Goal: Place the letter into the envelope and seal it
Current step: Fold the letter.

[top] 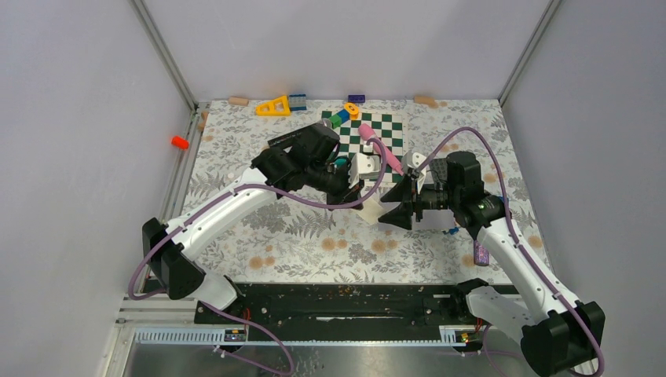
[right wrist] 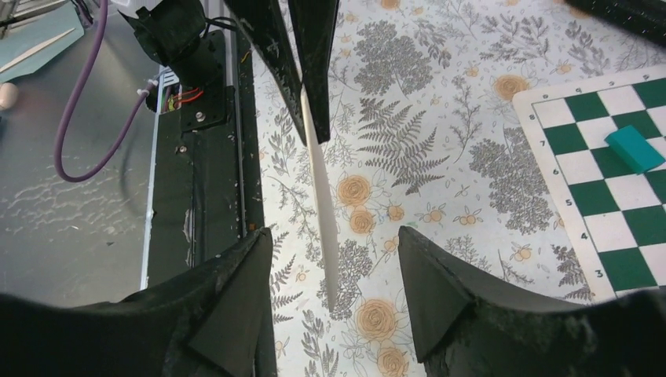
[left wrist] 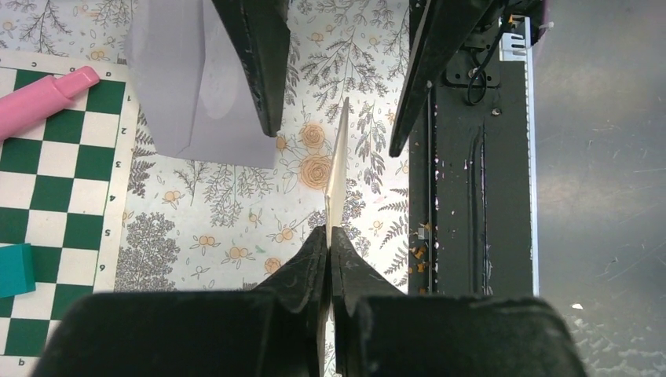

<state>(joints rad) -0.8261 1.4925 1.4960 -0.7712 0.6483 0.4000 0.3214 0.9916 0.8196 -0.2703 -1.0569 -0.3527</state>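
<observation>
The letter [left wrist: 338, 169] is a thin cream sheet seen edge-on, held in the air over the floral cloth. My left gripper [left wrist: 330, 229] is shut on its end. In the right wrist view the letter [right wrist: 320, 188] runs down from the left fingers [right wrist: 306, 63], and its free end hangs inside my right gripper [right wrist: 334, 232]. That gripper is open and touches neither side of the sheet. From above, the letter [top: 375, 210] bridges the left gripper [top: 357, 196] and the right gripper [top: 397, 208]. The light grey envelope [left wrist: 196, 94] lies flat on the cloth beside the chessboard.
A green and white chessboard [top: 369, 129] carries a pink marker [top: 381, 149] and a teal block [right wrist: 634, 148]. Small toy blocks line the back edge, among them a yellow triangle [top: 273, 106]. The black base rail [top: 345, 302] runs along the near edge.
</observation>
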